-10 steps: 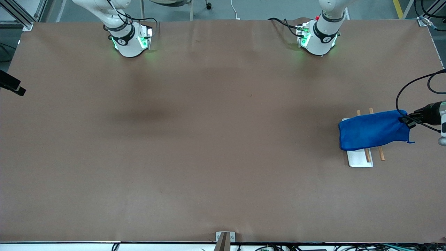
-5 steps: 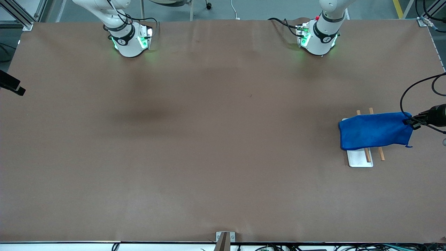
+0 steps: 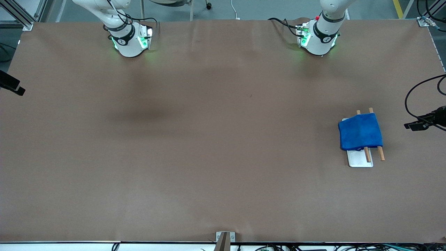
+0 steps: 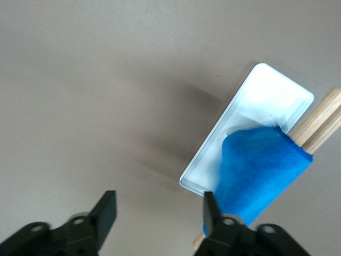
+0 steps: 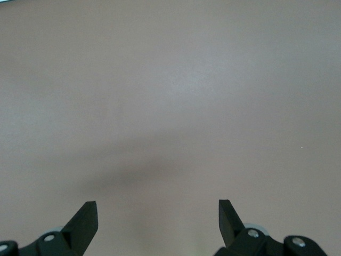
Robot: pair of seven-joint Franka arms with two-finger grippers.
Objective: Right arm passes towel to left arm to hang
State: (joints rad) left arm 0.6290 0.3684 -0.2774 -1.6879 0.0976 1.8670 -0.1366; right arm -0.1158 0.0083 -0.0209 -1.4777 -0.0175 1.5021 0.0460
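Note:
The bright blue towel (image 3: 360, 131) hangs draped over two wooden rods (image 3: 380, 152) of a rack with a white base plate (image 3: 360, 158), toward the left arm's end of the table. It also shows in the left wrist view (image 4: 258, 170) over the rods (image 4: 318, 120) and base plate (image 4: 261, 90). My left gripper (image 3: 414, 125) is open and empty, in the air beside the rack at the view's edge; its jaws (image 4: 158, 210) stand wide apart. My right gripper (image 5: 157, 213) is open and empty over bare table; its fingers show at the far left edge of the front view.
The brown table cover (image 3: 209, 139) spreads across the whole front view. A black cable (image 3: 413, 94) loops by the left gripper. A small metal bracket (image 3: 224, 237) sits at the table's near edge.
My left gripper let go of the towel and drew away from the rack. The towel's stretched end dropped, so it now hangs as a shorter fold over the rods.

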